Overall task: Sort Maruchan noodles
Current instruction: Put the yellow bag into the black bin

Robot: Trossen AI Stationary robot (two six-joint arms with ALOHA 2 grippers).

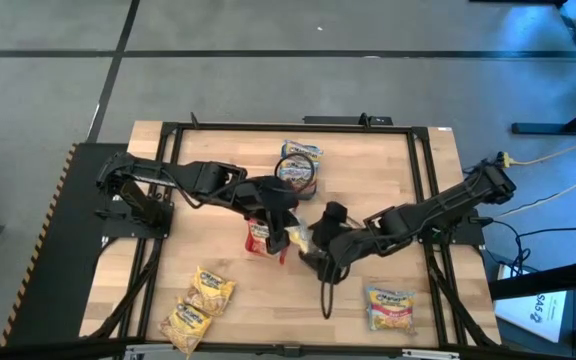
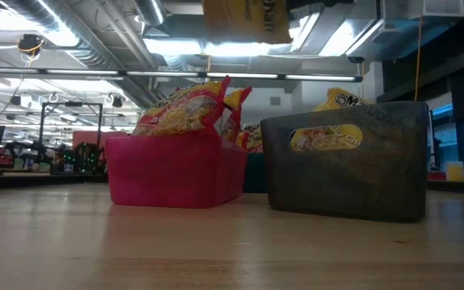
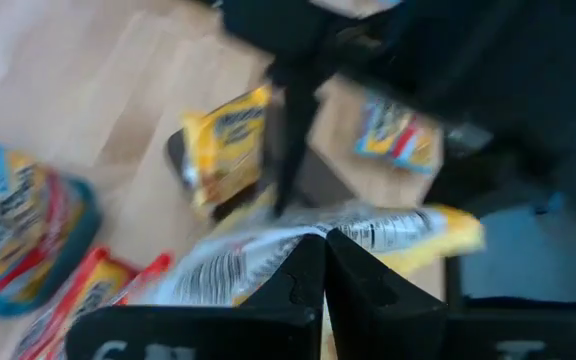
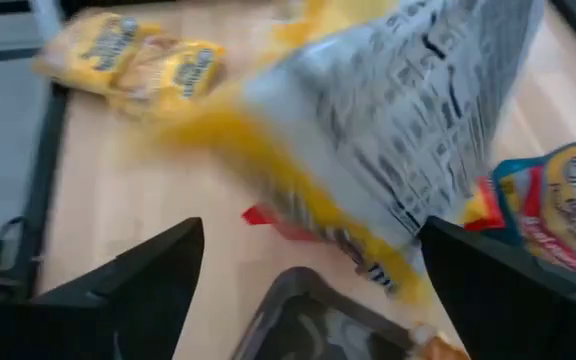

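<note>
Fingers of the left hand (image 3: 323, 290) pinch a yellow packet (image 3: 298, 255), hanging before the spread right hand (image 4: 308, 260).

The high view looks straight down from well above, taking in the whole wooden table (image 1: 368, 200), both arms and the grey floor around it. The low view sits at table-top height, facing level across the boards into the room; a pink bin (image 2: 174, 171) and a dark bin (image 2: 346, 161) stand close before it. The left wrist view looks past the left gripper (image 3: 323, 262) from close range onto a yellow packet (image 3: 298, 250). The right wrist view looks past the right gripper (image 4: 313, 250), very near the same packet. Both wrist views share that packet and the table with the high view.
</note>
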